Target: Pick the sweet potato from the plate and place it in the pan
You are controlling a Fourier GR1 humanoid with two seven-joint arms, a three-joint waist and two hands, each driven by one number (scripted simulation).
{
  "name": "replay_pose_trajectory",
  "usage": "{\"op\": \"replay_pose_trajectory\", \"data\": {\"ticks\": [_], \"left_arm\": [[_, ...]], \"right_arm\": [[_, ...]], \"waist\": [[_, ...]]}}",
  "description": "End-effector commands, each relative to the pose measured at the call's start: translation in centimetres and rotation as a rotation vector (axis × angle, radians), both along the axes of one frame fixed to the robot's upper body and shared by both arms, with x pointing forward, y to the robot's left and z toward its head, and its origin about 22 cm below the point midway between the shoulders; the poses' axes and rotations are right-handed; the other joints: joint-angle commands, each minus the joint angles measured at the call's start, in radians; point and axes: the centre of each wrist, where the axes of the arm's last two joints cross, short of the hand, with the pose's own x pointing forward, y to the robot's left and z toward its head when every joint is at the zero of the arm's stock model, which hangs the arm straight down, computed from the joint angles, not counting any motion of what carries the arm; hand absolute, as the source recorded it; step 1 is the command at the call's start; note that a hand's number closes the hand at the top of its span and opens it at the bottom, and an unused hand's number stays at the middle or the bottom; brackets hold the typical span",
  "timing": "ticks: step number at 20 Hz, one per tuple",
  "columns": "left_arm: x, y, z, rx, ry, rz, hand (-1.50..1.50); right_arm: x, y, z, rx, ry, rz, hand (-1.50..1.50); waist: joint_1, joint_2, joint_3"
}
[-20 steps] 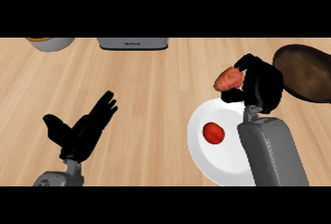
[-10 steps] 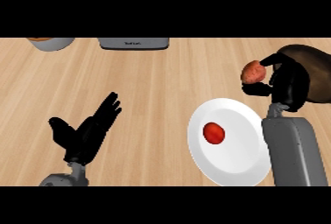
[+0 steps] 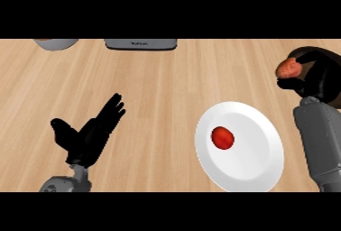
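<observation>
Rightward since before, right robot hand (image 3: 318, 77) grasps sweet potato (image 3: 289, 68) over pan (image 3: 320, 53); left robot hand (image 3: 90, 133) rests released.

Reddish-brown sweet potato (image 3: 288, 68) over dark pan (image 3: 331, 57) (partly hidden); white plate (image 3: 253, 167) nearby.

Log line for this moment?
right robot hand: holding sweet potato over pan | left robot hand: open, resting | plate: red item remains

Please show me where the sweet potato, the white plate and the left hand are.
sweet potato (image 3: 289, 68), head view, on its orange middle.
white plate (image 3: 256, 131), head view, on a bare part.
left hand (image 3: 86, 137), head view, on the palm.
</observation>
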Motion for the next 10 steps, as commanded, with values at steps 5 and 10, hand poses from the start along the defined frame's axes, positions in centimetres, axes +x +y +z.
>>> {"op": "replay_pose_trajectory", "data": {"ticks": [5,10], "left_arm": [[0.2,-1.3,0.4,-0.008,-0.002,-0.021,0.00],[-0.3,-0.1,0.1,-0.007,-0.012,-0.039,0.00]], "right_arm": [[0.7,-7.7,1.3,-0.061,-0.115,-0.193,1.50],[-1.1,-10.9,-0.3,-0.052,-0.167,-0.248,1.50]], "waist": [[0.023,0.011,0.002],[0.039,0.017,0.005]]}}
